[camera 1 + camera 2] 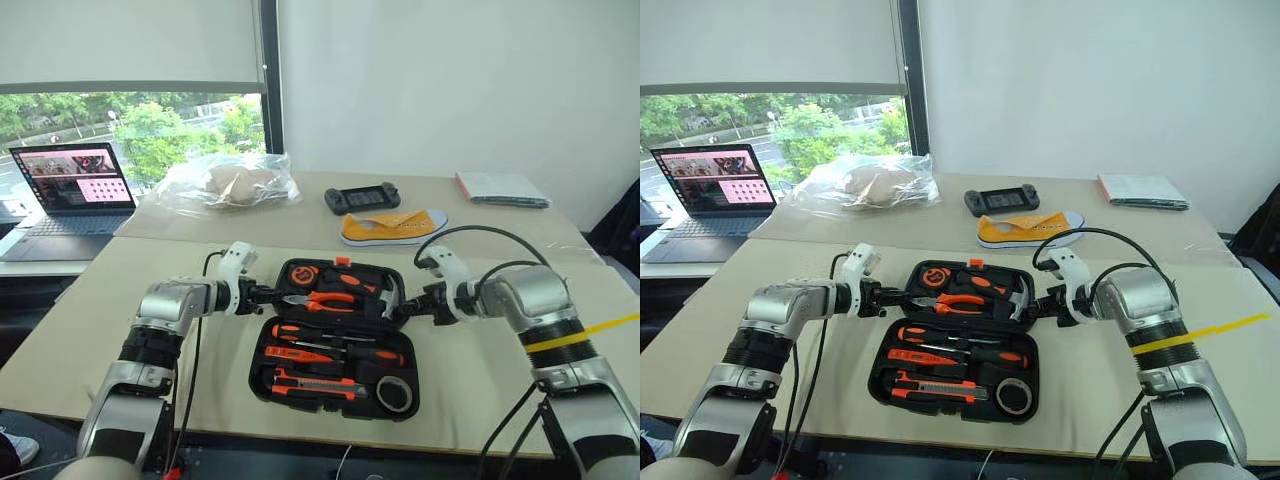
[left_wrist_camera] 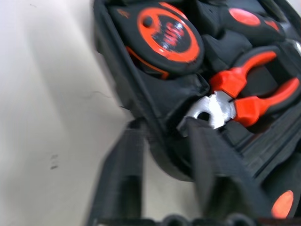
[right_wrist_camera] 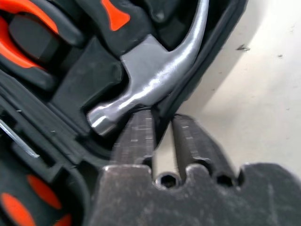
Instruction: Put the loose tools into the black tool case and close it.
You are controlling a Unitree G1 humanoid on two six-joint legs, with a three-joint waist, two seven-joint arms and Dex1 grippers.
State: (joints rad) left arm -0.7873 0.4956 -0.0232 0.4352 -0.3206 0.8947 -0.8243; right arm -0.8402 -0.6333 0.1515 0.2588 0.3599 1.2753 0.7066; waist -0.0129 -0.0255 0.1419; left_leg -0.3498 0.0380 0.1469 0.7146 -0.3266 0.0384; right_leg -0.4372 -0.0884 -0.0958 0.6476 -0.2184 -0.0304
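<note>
Gripping open black tool case (image 1: 300,375) sides

black tool case (image 1: 268,372), orange-handled pliers (image 1: 331,299), steel-grey hammer (image 3: 155,77), yellow shoe (image 1: 392,226) with white sole, beige table (image 1: 90,320)

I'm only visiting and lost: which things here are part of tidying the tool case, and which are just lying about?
Job: case, open; screwdrivers; knife; tape roll; left tool and right tool, each clamped on a side rim of the case.

Lying about: laptop, plastic bag, game console, yellow shoe, booklet.
</note>
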